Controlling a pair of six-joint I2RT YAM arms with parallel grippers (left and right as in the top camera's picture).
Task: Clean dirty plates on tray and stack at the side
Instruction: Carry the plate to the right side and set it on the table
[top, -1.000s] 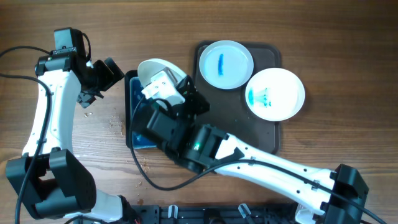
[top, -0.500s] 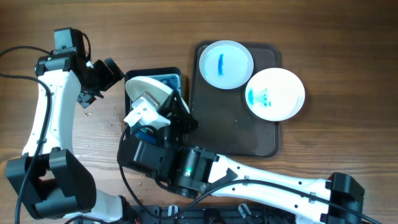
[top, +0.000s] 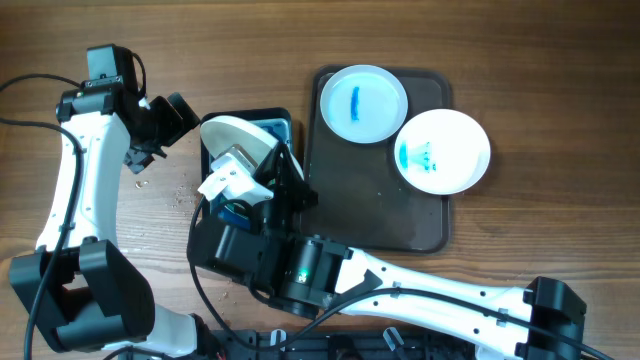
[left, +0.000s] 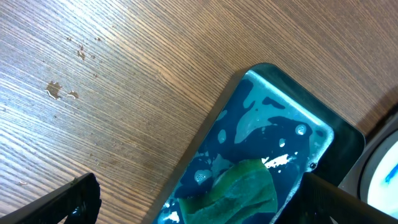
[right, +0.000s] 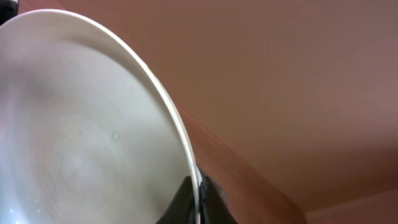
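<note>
Your right gripper (right: 198, 198) has carried a plate (top: 240, 135) left and nearer. It is clamped on the rim, with the plate tilted over the small black tray (top: 284, 122). Your left gripper (top: 172, 115), fingers spread and empty, waits just left of the plate. The brown tray (top: 380, 210) lies to the right.

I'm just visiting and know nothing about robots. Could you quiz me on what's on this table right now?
1. True or false: the plate with one blue stroke lies on the brown tray.
2. What does the right gripper hold? A sponge, B plate, C cup.
3. Fill in: the small black tray holds ___ liquid.
Key: 1 true; 2 B, a white plate; 3 blue.
</note>
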